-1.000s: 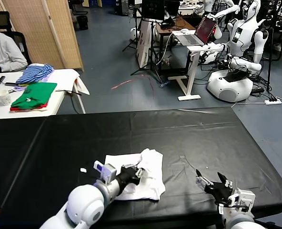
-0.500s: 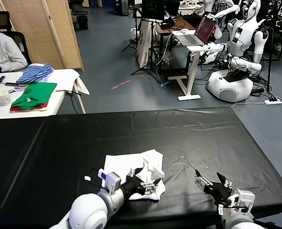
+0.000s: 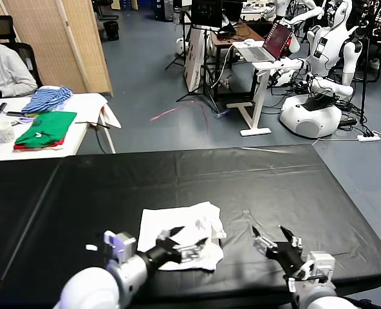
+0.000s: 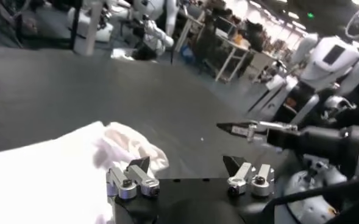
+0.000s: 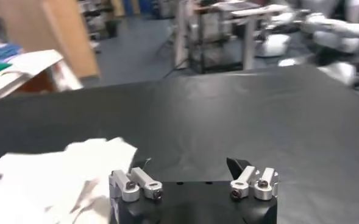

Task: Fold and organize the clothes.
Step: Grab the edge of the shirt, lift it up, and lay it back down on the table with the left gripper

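Note:
The clothes are one white T-shirt lying folded in a rough square near the black table's front edge; a crumpled fold sits on its right side. My left gripper hovers open at the shirt's near right corner, holding nothing. In the left wrist view the shirt lies beside one finger of the left gripper, with bare table between the jaws. My right gripper stands open just right of the shirt, empty. In the right wrist view the right gripper is over black cloth, with the shirt off to one side.
The black table stretches wide on both sides of the shirt. A white side table at the far left carries green and red folded garments and a blue-striped cloth; a seated person is beside it. Other robots stand beyond.
My left gripper has opened, let go of the shirt's fold and drawn back towards the front edge. The right gripper has shifted a little left, towards the shirt.

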`<state>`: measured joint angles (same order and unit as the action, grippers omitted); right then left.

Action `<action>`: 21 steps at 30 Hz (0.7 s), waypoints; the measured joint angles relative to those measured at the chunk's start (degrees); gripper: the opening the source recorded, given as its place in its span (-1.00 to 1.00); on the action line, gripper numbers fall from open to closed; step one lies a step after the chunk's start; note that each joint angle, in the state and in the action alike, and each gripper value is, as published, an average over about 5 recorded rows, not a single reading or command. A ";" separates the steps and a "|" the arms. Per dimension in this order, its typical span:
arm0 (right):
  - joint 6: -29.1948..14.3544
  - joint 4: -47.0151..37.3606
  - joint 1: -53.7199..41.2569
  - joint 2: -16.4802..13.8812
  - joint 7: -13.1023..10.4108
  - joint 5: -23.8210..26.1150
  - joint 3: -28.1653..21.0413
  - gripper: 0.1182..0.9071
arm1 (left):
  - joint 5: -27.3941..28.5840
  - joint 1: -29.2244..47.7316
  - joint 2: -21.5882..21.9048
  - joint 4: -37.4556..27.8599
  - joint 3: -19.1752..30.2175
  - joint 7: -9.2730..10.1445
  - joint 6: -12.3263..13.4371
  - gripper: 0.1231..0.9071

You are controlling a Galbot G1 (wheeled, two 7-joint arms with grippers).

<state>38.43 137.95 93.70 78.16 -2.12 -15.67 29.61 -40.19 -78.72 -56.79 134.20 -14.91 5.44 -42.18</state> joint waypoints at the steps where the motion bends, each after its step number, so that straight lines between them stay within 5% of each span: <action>1: -1.09 -0.18 -0.22 -0.36 0.90 1.38 -1.19 1.00 | 2.23 -0.69 0.49 0.12 -1.20 -0.15 0.00 1.00; 9: -5.56 -1.41 -3.13 -3.44 7.29 11.72 -10.47 1.00 | 17.72 -6.73 0.67 -0.88 -9.83 -1.95 -0.02 1.00; 21: -4.63 -9.49 -11.80 -6.78 9.80 25.07 -22.46 1.00 | 27.56 -12.68 -2.82 -2.80 -14.47 -4.13 -0.02 1.00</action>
<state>33.80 128.46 81.90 71.39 7.68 9.40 7.16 -12.63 -91.39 -59.60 131.40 -29.38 1.31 -42.20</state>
